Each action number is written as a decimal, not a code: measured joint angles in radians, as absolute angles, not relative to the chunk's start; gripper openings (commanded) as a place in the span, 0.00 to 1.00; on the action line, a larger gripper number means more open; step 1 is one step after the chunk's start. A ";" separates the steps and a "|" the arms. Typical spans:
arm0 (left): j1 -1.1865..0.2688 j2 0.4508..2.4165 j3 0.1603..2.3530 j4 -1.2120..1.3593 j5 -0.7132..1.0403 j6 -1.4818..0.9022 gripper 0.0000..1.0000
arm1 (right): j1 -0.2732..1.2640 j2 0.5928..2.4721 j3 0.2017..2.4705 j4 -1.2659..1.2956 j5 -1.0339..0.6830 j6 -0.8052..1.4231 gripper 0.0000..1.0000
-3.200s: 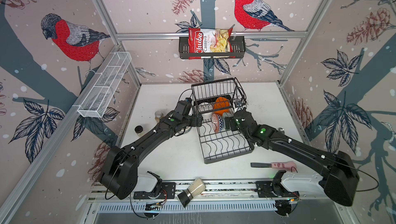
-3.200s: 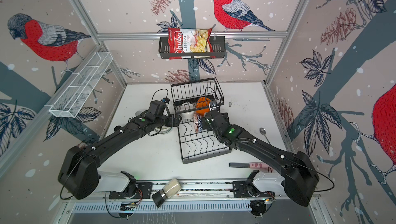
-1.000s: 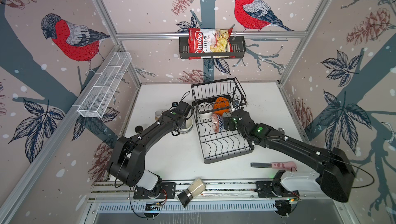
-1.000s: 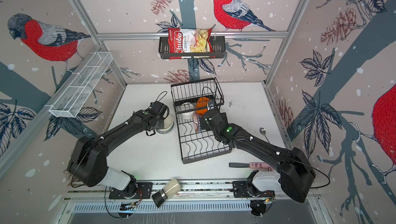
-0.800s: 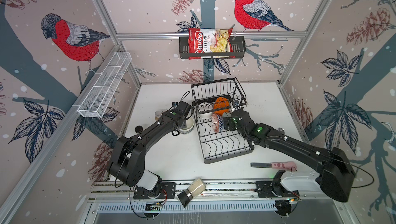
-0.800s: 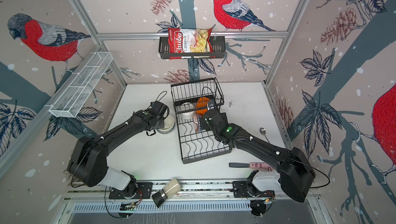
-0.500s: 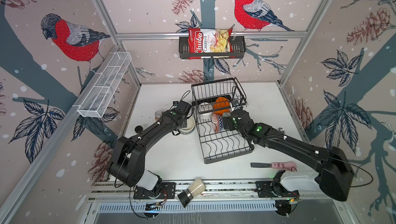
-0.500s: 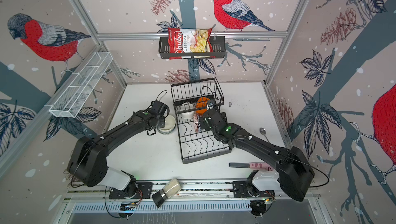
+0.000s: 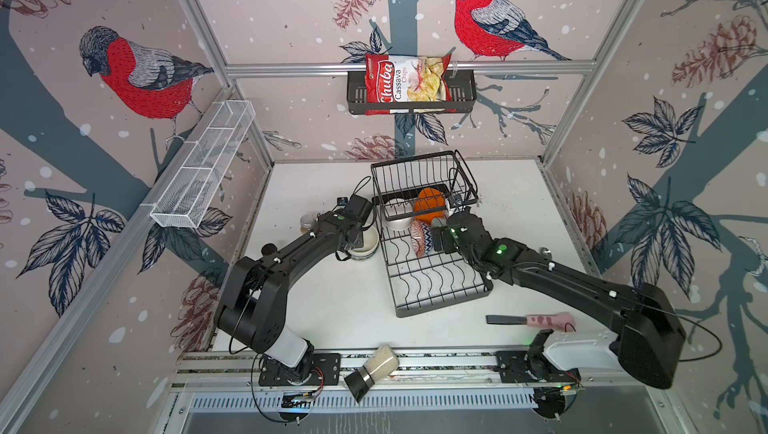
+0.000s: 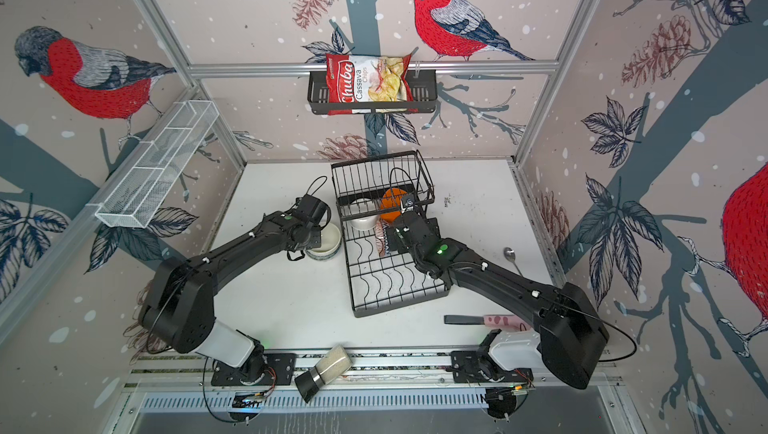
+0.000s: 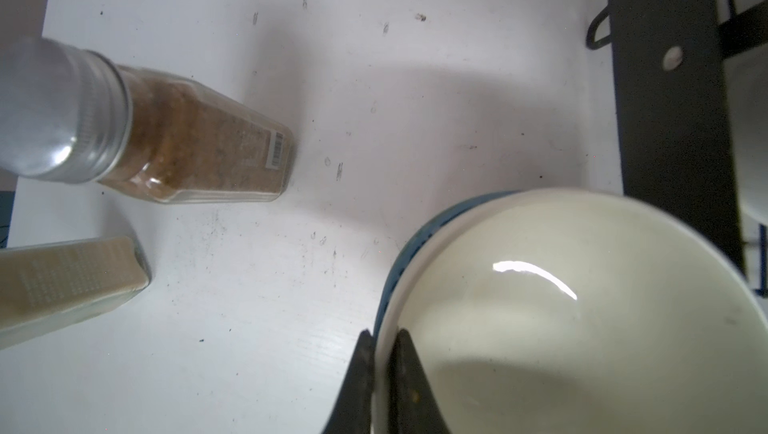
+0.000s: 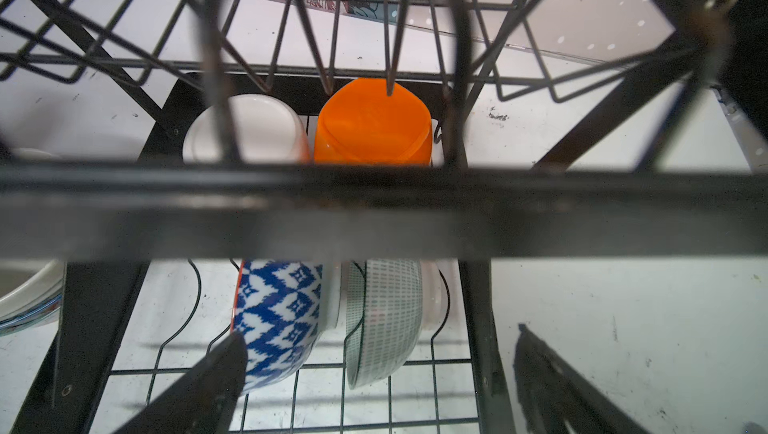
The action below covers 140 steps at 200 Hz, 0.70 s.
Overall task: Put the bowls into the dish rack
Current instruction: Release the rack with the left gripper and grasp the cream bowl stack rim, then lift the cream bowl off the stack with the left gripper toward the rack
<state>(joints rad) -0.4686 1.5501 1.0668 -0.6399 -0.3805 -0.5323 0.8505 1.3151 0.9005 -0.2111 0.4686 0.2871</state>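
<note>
Loading is looking well along in both top views. The dish rack (image 9: 432,278) is carrying four bowls, while a cream bowl (image 9: 368,240) is resting on the counter (image 9: 332,299) just beside the rack, on the left arm's side. The orange bowl (image 9: 428,203) and the white bowl (image 9: 397,216) are lying under the rack's raised basket. No other loose bowl is showing around the rack.

Left wrist view: the left end effector (image 11: 384,334) is pinching the cream bowl's rim, one finger inside and one outside, pressed nearly together. A blue band is showing under that rim. I cannot tell whether it is the bowl's own outside or a second bowl nested beneath. A spice jar (image 11: 199,153) is standing beyond the bowl, away from the rack.

Right wrist view: the right end effector (image 12: 379,334) is hovering over the rack's lower tier, spread wide and gripping nothing. The blue-patterned bowl (image 12: 282,315) and the green-speckled bowl (image 12: 386,319) are standing on edge, side by side, in the rack's wavy dividers.

By my judgement, the remaining work is lifting the pinched bowl into a free slot of the rack.
</note>
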 measured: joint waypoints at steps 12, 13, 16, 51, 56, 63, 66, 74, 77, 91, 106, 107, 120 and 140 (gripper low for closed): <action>-0.469 1.547 1.070 -0.636 -0.381 -0.531 0.03 | 0.850 1.314 0.898 -0.211 0.469 0.287 0.99; -0.469 1.547 1.070 -0.636 -0.381 -0.531 0.03 | 0.850 1.314 0.898 -0.211 0.469 0.287 0.99; -0.469 1.547 1.070 -0.637 -0.381 -0.532 0.02 | 0.850 1.314 0.897 -0.211 0.469 0.287 0.99; -0.469 1.534 1.068 -0.640 -0.370 -0.534 0.00 | 0.850 1.313 0.896 -0.211 0.469 0.287 0.99; -0.469 1.531 1.068 -0.641 -0.369 -0.534 0.00 | 0.850 1.313 0.896 -0.211 0.469 0.287 0.99; -0.469 1.528 1.067 -0.642 -0.367 -0.534 0.00 | 0.850 1.313 0.896 -0.211 0.469 0.287 0.99; -0.469 1.526 1.066 -0.643 -0.367 -0.534 0.00 | 0.850 1.313 0.896 -0.211 0.469 0.287 0.99; -0.469 1.518 1.066 -0.647 -0.367 -0.533 0.00 | 0.850 1.313 0.896 -0.211 0.468 0.287 0.99; -0.469 1.515 1.065 -0.648 -0.367 -0.533 0.00 | 0.850 1.313 0.896 -0.211 0.468 0.287 0.99; -0.469 1.489 1.059 -0.650 -0.366 -0.534 0.00 | 0.850 1.313 0.896 -0.211 0.468 0.287 0.99; -0.469 1.459 1.053 -0.650 -0.366 -0.534 0.00 | 0.850 1.313 0.896 -0.211 0.468 0.287 0.99; -0.469 1.457 1.052 -0.650 -0.366 -0.534 0.00 | 0.850 1.313 0.896 -0.211 0.468 0.287 0.99; -0.469 1.428 1.044 -0.648 -0.362 -0.534 0.00 | 0.850 1.313 0.896 -0.211 0.468 0.287 0.99; -0.469 1.390 1.036 -0.642 -0.348 -0.533 0.00 | 0.850 1.313 0.896 -0.211 0.467 0.288 0.99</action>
<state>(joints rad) -0.4686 1.3903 1.0355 -0.6422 -0.3477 -0.5335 0.8505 1.3132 0.8955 -0.2108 0.4675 0.2878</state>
